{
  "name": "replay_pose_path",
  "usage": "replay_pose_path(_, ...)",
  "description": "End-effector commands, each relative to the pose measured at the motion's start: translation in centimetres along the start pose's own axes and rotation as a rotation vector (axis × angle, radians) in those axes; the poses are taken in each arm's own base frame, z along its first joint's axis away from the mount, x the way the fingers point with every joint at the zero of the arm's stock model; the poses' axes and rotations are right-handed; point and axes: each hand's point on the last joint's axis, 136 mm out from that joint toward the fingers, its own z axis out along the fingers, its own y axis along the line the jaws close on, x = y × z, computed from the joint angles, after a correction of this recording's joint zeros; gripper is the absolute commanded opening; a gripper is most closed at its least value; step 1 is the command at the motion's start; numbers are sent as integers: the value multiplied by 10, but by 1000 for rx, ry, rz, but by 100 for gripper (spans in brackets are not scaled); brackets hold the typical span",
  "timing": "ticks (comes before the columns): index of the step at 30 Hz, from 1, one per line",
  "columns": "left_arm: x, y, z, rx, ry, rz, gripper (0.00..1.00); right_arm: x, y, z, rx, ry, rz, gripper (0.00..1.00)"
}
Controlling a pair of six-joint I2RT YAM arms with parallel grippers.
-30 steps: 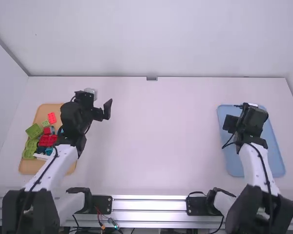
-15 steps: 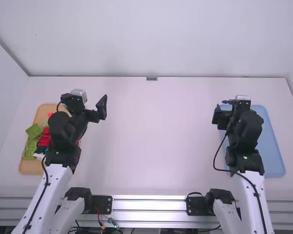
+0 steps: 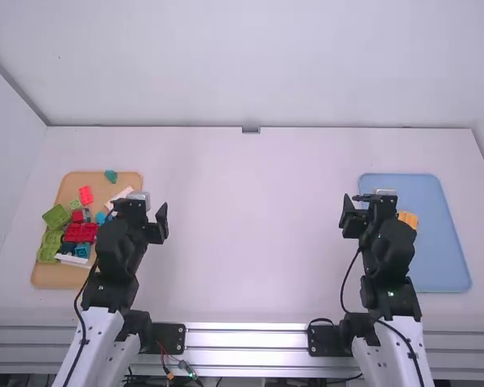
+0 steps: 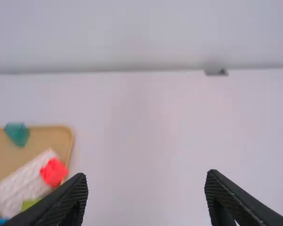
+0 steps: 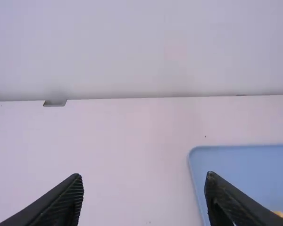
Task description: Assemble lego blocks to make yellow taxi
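My left gripper (image 3: 141, 208) is open and holds nothing, at the right side of the tan tray (image 3: 56, 276) of loose lego blocks. Red blocks (image 3: 79, 232), a green block (image 3: 56, 216) and a teal piece (image 3: 111, 175) lie in that tray. The left wrist view has the open left gripper (image 4: 146, 181), a red block (image 4: 54, 172) and a white piece (image 4: 23, 183). My right gripper (image 3: 367, 205), open, stands by the left edge of the blue tray (image 3: 444, 258), beside yellow-orange blocks (image 3: 408, 218). In the right wrist view, nothing is between the right gripper's (image 5: 144, 181) fingers.
The white table (image 3: 258, 234) stretches between the two trays, with both arms' wrists raised over its outer parts. A back wall (image 3: 250, 64) stands behind it, with a small grey fitting (image 3: 251, 130) at its foot. A metal rail (image 3: 246, 339) runs along the near edge.
Both arms have drawn back toward their bases. The right gripper has also shifted left, uncovering the yellow-orange blocks. More of the tan tray's blocks show beside the left arm.
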Motion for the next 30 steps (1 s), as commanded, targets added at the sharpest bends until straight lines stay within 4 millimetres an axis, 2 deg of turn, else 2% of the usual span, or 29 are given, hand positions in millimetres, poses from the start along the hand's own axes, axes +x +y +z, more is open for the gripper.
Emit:
replay_pose_path(1,25,5,-4,-30,38,11,60,15,0,-3,-2,0,7,61)
replay_pose_path(10,82,6,-7,-30,43,10,39,71,1,-10,-2,0,7,40)
replay_pose_path(11,82,6,-7,-30,29,11,36,79,1,-10,-2,0,7,37)
replay_pose_path(15,65,5,-12,-29,-51,12,28,100,1,-9,-2,0,7,29)
replay_pose_path(16,64,5,-12,-29,-56,12,28,101,1,-9,-2,0,7,28)
replay_pose_path(23,39,5,-22,-28,-175,14,16,78,1,-17,-1,-114,5,16)
replay_pose_path(30,24,4,-30,-28,-248,15,7,64,1,-23,-1,-179,4,8)
